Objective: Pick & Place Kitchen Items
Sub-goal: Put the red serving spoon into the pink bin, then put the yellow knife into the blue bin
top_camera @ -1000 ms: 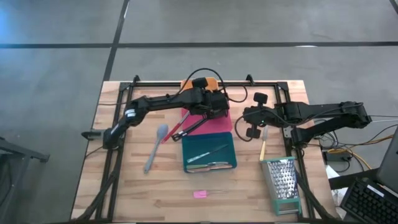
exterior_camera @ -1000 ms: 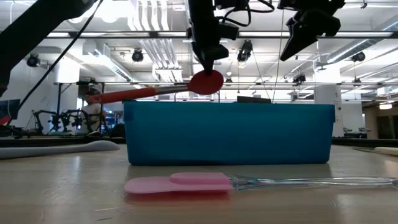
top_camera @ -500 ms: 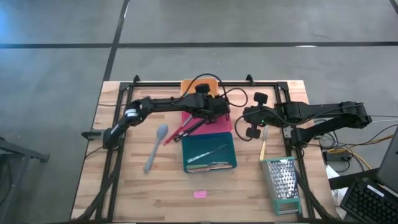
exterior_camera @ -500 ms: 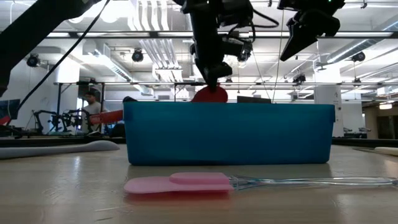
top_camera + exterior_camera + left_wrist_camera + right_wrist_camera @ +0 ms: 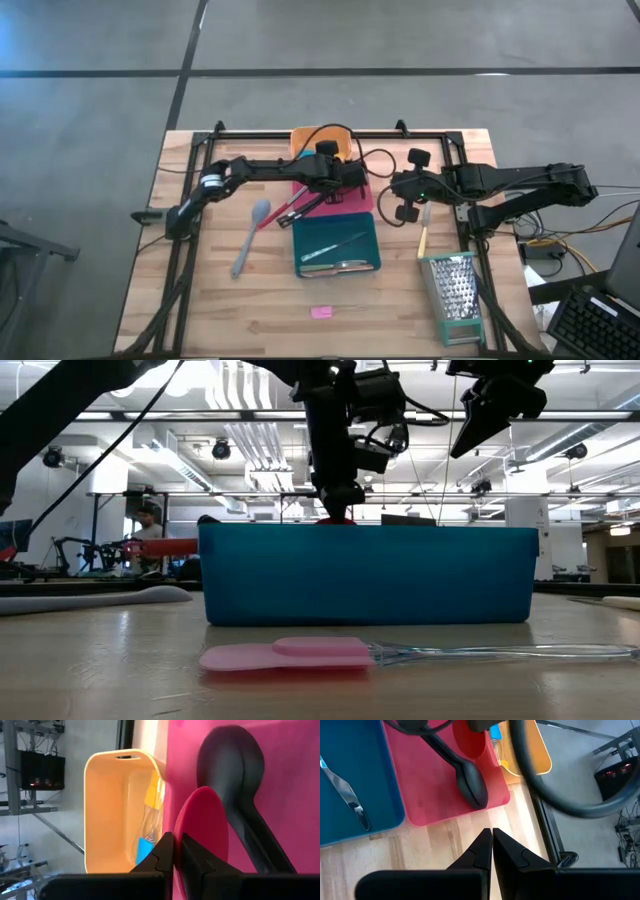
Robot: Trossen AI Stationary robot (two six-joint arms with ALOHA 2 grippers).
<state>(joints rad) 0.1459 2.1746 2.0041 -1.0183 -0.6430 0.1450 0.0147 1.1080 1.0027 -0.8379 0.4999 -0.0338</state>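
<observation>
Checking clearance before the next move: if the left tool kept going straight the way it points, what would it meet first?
Most likely the pink tray: the left tool, shut on the red spatula, points down at it beside the black spoon. Depth is unclear.

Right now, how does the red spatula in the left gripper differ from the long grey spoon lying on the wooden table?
1. The red spatula is clamped by the shut left gripper; the long grey spoon lies free.
2. The spatula's head is over the pink tray, its handle sticking out past the edge; the spoon rests wholly on the wooden table.

Both are long-handled utensils.
</observation>
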